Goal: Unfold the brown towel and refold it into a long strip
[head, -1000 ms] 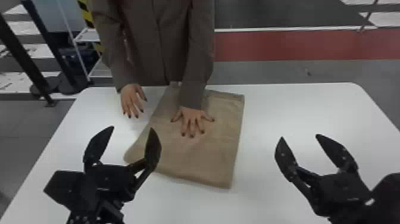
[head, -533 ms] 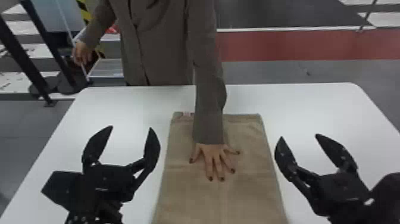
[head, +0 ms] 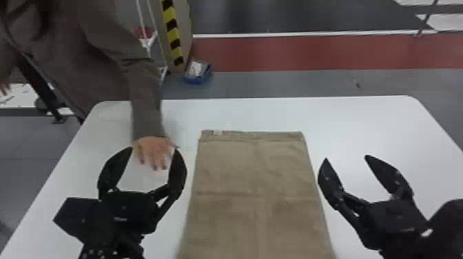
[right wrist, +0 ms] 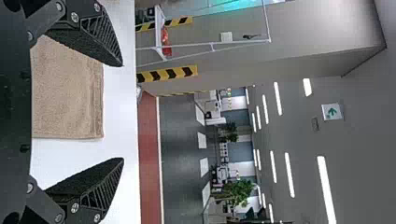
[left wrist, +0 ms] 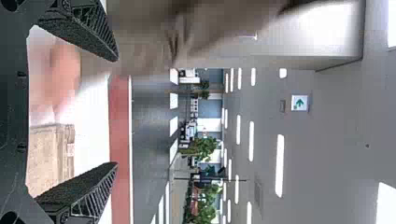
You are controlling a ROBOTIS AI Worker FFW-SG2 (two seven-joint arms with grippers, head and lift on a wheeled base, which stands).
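The brown towel point(head: 255, 179) lies flat between the two grippers, its far edge straight and its near end running past the bottom of the head view. On its left stands my left gripper point(head: 153, 151), open and empty; to its right my right gripper point(head: 346, 158) is also open, holding nothing. In the left wrist view the towel point(left wrist: 42, 156) shows between the spread fingers of the left gripper point(left wrist: 116, 112). The right wrist view has the towel point(right wrist: 67, 93) beyond the open right gripper point(right wrist: 122, 112).
A person's hand point(head: 155, 149) is over the table just beyond the left gripper, beside the towel, with the sleeved arm reaching in from the far left. The white table point(head: 361, 127) has its far edge behind the towel.
The towel has been straightened and now lies squarely between the grippers. The person has moved to the left, with the hand off the towel. Both arms have stayed where they were.
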